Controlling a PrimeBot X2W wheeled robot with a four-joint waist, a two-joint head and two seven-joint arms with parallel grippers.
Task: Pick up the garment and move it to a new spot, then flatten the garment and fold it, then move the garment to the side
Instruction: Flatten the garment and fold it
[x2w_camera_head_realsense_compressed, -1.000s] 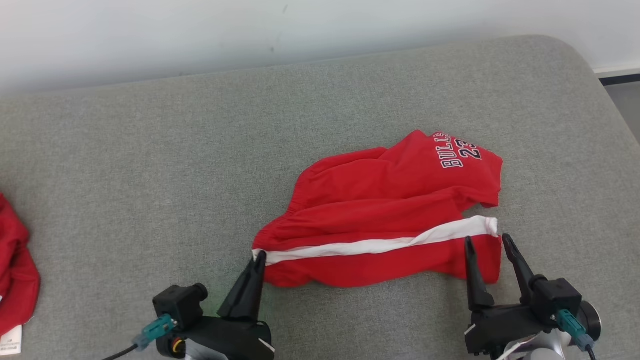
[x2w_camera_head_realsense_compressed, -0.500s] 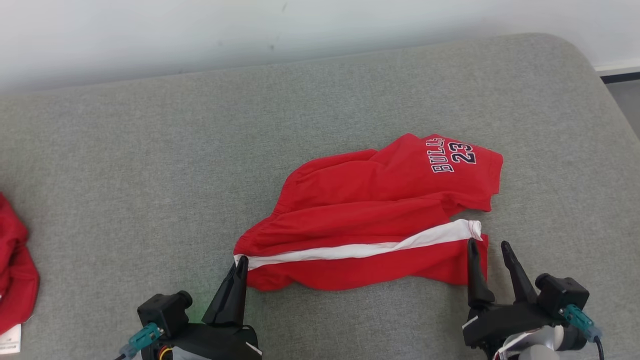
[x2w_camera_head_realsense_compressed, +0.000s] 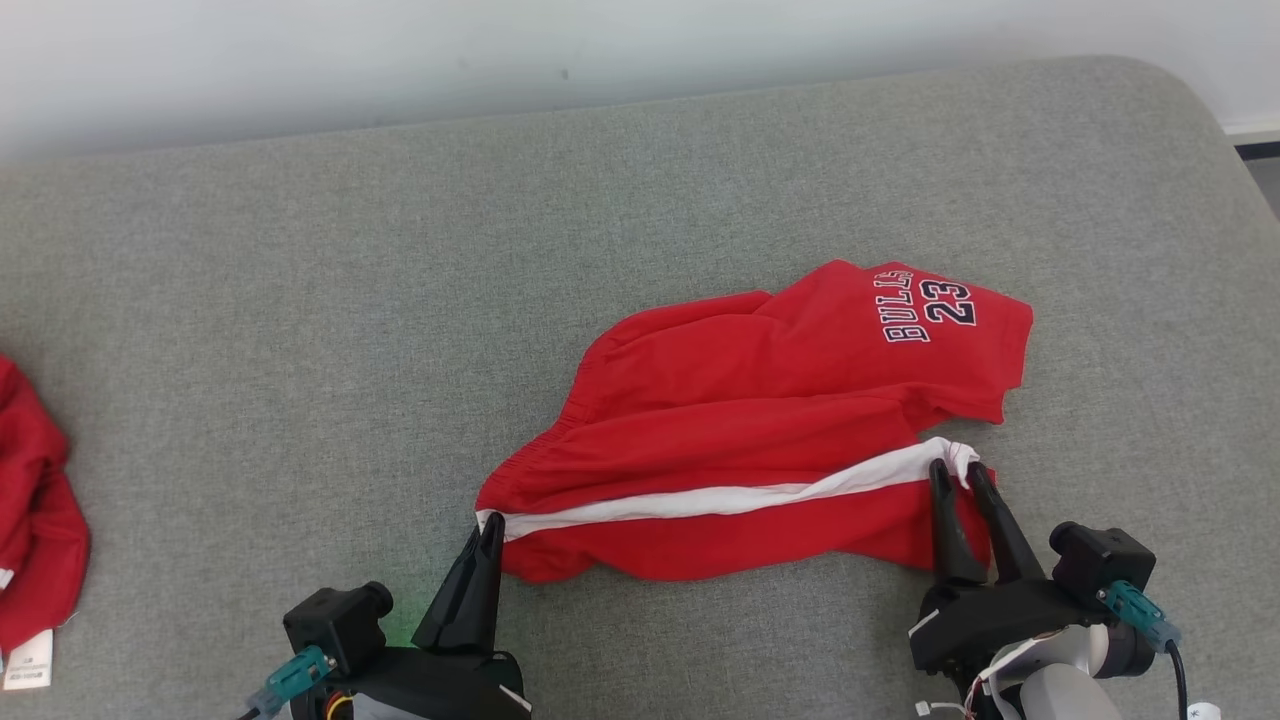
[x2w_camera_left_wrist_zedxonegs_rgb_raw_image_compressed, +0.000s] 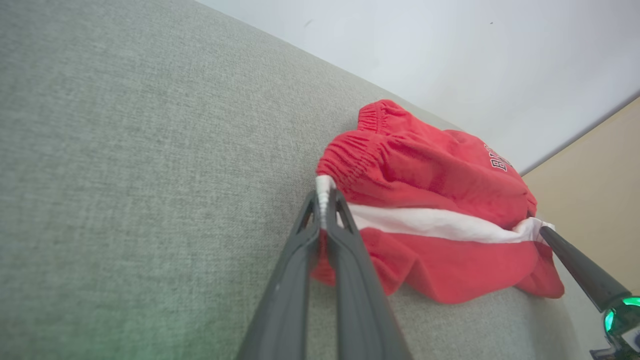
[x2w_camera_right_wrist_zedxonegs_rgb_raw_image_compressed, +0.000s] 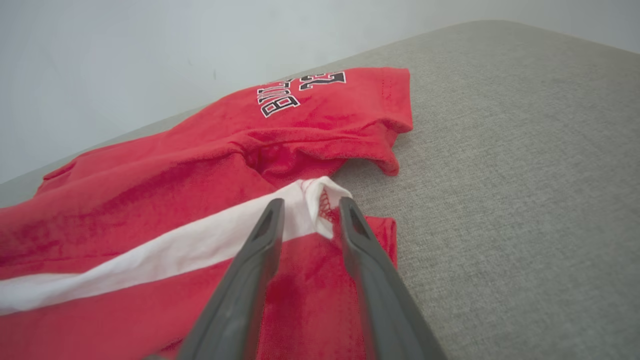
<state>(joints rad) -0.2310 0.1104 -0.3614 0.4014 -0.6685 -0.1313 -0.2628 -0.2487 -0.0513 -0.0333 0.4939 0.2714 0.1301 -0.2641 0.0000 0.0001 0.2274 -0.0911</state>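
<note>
The garment (x2w_camera_head_realsense_compressed: 780, 430) is a pair of red shorts with a white side stripe and "BULLS 23" print, lying crumpled on a grey cushion (x2w_camera_head_realsense_compressed: 300, 300). My left gripper (x2w_camera_head_realsense_compressed: 490, 525) is shut on the waistband corner at the stripe's left end, seen pinched in the left wrist view (x2w_camera_left_wrist_zedxonegs_rgb_raw_image_compressed: 325, 197). My right gripper (x2w_camera_head_realsense_compressed: 958, 472) straddles the stripe's right hem corner. In the right wrist view (x2w_camera_right_wrist_zedxonegs_rgb_raw_image_compressed: 310, 205) its jaws stand narrowed but apart, with the puckered white hem of the garment (x2w_camera_right_wrist_zedxonegs_rgb_raw_image_compressed: 150, 200) between them.
A second red garment (x2w_camera_head_realsense_compressed: 35, 520) with a white tag lies at the cushion's left edge. A white wall (x2w_camera_head_realsense_compressed: 500, 50) runs along the back. The cushion's rounded corner is at the top right, with floor (x2w_camera_head_realsense_compressed: 1265, 170) beyond it.
My right gripper moved forward onto the hem corner and its fingers have narrowed around the white stripe's end. The left gripper kept its hold on the waistband. The camera shifted slightly.
</note>
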